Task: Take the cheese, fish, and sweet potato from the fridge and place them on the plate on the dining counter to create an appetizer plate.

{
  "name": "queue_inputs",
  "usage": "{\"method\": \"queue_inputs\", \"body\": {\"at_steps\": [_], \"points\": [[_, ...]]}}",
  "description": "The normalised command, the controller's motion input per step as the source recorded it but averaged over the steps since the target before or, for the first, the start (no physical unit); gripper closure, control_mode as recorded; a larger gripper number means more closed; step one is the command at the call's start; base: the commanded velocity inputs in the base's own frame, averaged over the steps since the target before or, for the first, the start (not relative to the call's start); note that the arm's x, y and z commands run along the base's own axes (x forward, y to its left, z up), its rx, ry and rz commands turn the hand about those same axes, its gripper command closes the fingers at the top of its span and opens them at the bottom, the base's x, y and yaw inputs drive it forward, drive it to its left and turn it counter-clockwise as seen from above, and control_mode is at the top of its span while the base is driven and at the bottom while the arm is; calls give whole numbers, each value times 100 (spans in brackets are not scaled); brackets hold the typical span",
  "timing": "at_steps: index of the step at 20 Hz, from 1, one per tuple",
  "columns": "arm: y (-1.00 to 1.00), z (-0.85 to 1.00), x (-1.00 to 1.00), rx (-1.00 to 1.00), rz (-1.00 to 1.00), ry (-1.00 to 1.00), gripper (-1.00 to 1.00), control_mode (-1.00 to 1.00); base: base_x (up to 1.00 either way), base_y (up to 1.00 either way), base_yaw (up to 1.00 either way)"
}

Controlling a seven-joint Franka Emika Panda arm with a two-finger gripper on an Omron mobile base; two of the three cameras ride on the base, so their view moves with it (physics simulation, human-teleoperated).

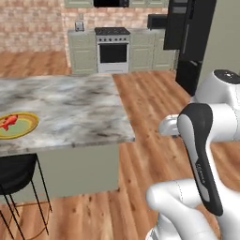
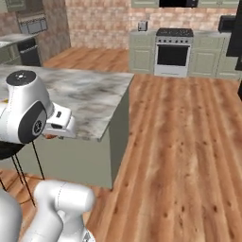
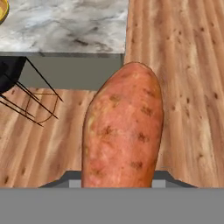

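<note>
Sweet potato (image 3: 122, 131) sits clamped lengthwise in the gripper (image 3: 118, 183), jaws partly closed around it.

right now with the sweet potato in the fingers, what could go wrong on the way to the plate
The sweet potato sticks far out past the grip, so it might slip or clip the dining counter edge. The fish already lies on the plate, so setting down on it could knock it off.
</note>
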Motion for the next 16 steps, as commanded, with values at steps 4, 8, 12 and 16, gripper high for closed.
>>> {"method": "queue_inputs", "body": {"at_steps": [4,8,12,16], "points": [[0,0,0,0,0,0,100,100,0,100,-23],[0,0,0,0,0,0,100,100,0,100,-21],[0,0,0,0,0,0,100,100,0,100,-16],[0,0,0,0,0,0,100,100,13,100,-13]]}}
